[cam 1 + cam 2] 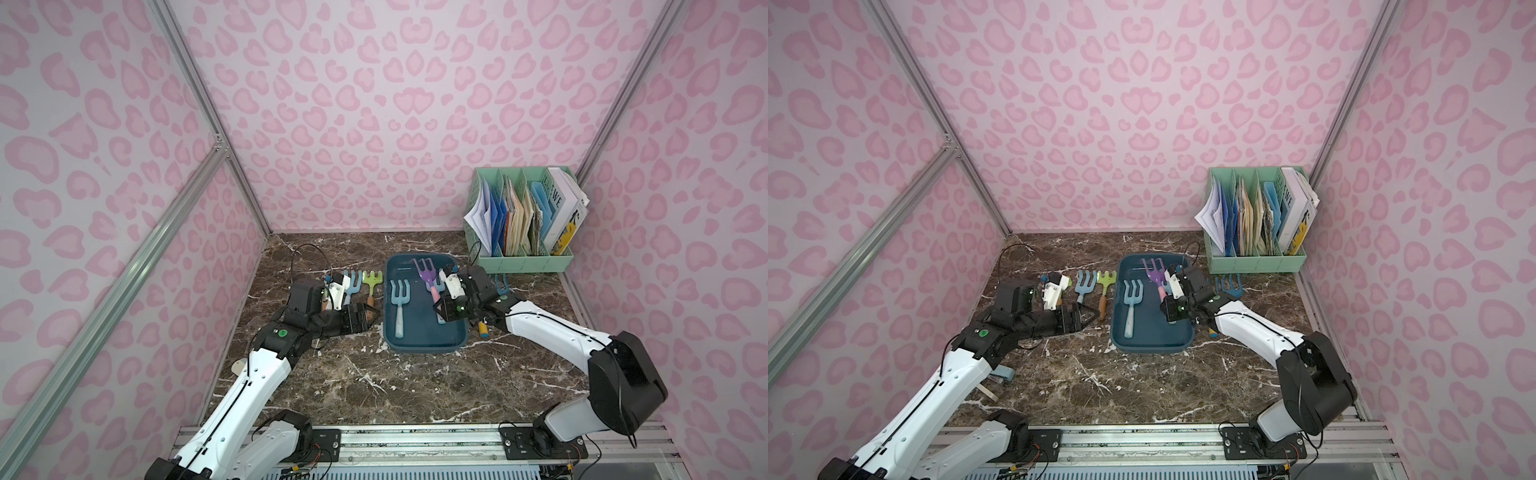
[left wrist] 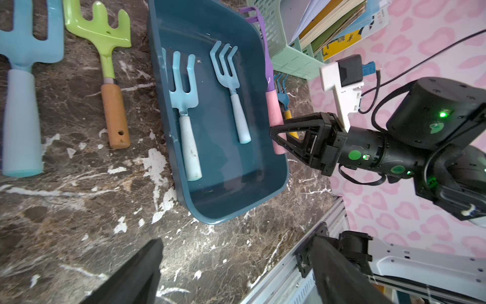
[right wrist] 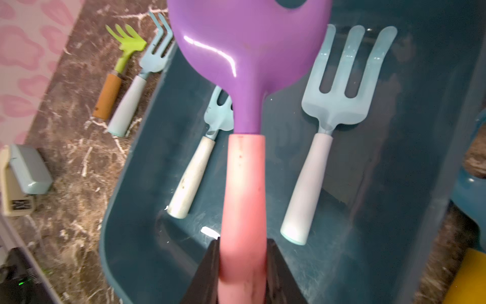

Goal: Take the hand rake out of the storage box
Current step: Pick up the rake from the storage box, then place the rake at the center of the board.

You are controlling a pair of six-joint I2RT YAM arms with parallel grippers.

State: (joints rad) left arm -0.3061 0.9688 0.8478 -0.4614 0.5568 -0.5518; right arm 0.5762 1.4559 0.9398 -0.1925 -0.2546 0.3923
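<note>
Above marble tabletop (image 1: 374,382), right end effector (image 3: 243,252) grips purple rake (image 3: 247,52); left end effector (image 1: 370,316) wide, empty.

The cell is closed in on three sides by walls (image 1: 374,104) printed with pink leopard spots, braced by aluminium struts (image 1: 126,270). A dark brown marbled tabletop (image 1: 415,386), veined in white, is lit evenly; a green file rack (image 1: 523,262) is set in the far right corner.

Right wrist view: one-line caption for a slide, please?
Right gripper grips purple hand rake over the storage box.
</note>
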